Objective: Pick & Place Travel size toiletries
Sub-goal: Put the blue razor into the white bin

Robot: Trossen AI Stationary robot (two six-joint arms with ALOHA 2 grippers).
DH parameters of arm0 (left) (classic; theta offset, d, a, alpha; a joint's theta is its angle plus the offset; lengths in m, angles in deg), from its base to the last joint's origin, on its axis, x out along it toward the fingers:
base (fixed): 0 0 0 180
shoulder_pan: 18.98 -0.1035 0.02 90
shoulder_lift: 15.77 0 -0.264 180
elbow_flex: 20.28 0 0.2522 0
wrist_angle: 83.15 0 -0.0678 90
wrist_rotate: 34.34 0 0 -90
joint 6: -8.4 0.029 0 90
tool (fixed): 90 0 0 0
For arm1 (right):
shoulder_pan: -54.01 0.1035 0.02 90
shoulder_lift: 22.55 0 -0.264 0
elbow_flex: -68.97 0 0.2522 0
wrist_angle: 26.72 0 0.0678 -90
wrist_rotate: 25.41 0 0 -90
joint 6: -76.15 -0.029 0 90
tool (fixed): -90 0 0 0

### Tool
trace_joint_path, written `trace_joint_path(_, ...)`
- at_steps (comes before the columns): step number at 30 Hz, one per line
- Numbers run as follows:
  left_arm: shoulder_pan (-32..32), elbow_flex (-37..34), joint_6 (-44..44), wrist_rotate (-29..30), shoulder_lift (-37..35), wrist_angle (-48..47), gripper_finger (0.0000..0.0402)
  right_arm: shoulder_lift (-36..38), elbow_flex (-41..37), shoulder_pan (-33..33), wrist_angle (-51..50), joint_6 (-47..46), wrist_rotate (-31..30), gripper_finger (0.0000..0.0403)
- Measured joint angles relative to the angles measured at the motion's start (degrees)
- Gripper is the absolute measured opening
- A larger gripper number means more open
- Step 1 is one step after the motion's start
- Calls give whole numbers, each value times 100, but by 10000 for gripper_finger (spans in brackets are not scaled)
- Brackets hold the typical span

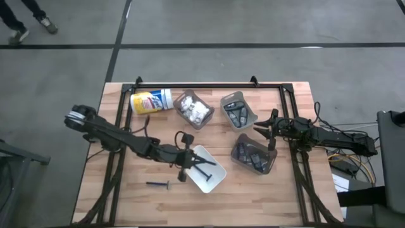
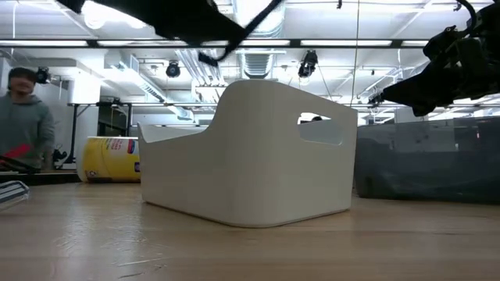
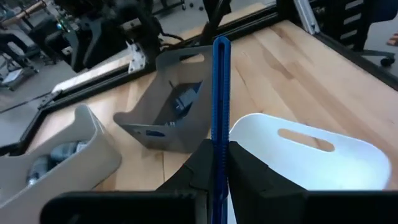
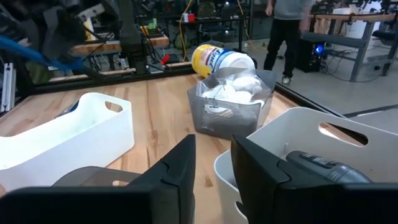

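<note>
Left hand [image 1: 183,166] clenched on blue stick [image 3: 221,112], at white bin's [image 1: 218,175] 9 o'clock rim. Right hand [image 1: 271,131] empty, slightly parted. Risk: stick snags rim, drops onto desk [image 1: 126,196].

We see the white bin [image 1: 212,175] near the table's [image 1: 126,196] front centre, with a stick [image 1: 158,184] lying to its left on the wood. Behind it, a canister [image 1: 150,101] lies far left, then three bins: one [image 1: 193,109] beside the canister, one [image 1: 237,109] further right, one [image 1: 253,155] nearer right.
</note>
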Motion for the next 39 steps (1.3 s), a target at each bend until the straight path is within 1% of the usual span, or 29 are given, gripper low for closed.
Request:
trace_joint_path(8,-72,26,-52,-2,774,1083,32,0,2,0,2,-2,0,117)
trace_joint_path(12,-185,134,-49,0,1039,1392,32,2,0,0,2,-26,0,123)
trace_joint_path(23,-409,584,-142,0,1562,1422,32,0,1,-1,3,-2,-2,147)
trace_joint_path(29,-409,597,-454,0,1566,1426,33,-2,2,-2,2,-2,-2,161)
trace_joint_path(33,-409,639,-749,46,1558,1427,48,1,0,0,2,-26,-1,171)
trace_joint_path(39,-409,653,-898,98,1543,1331,93,0,0,0,2,-21,0,186)
